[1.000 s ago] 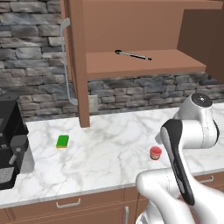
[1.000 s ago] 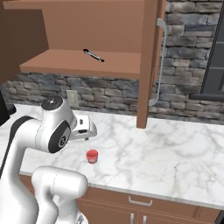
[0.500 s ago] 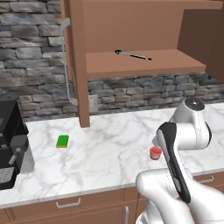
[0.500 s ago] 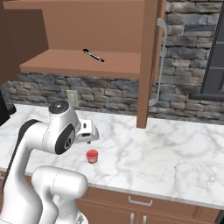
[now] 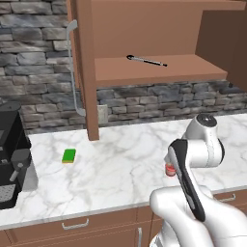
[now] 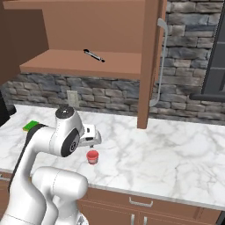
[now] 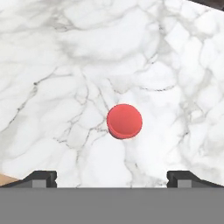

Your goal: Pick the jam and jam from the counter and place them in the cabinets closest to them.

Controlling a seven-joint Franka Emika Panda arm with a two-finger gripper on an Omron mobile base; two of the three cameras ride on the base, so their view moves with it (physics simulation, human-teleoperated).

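Observation:
A small red jam jar stands upright on the white marble counter, near its front edge. My gripper hangs just above it, pointing down. In the hand view the jam's round red lid lies between and ahead of my two dark fingertips, which stand wide apart, so the gripper is open and empty. From the left base view my arm covers only part of the jam. Above the counter the wooden cabinet stands open, showing its shelf.
A thin black and silver utensil lies on the cabinet shelf. The open cabinet door juts over the counter. A green sponge and a black coffee machine sit at the left.
My arm has sunk and the hand has come down closer over the jam. The jar and everything else have stayed put; the gripper has stayed open.

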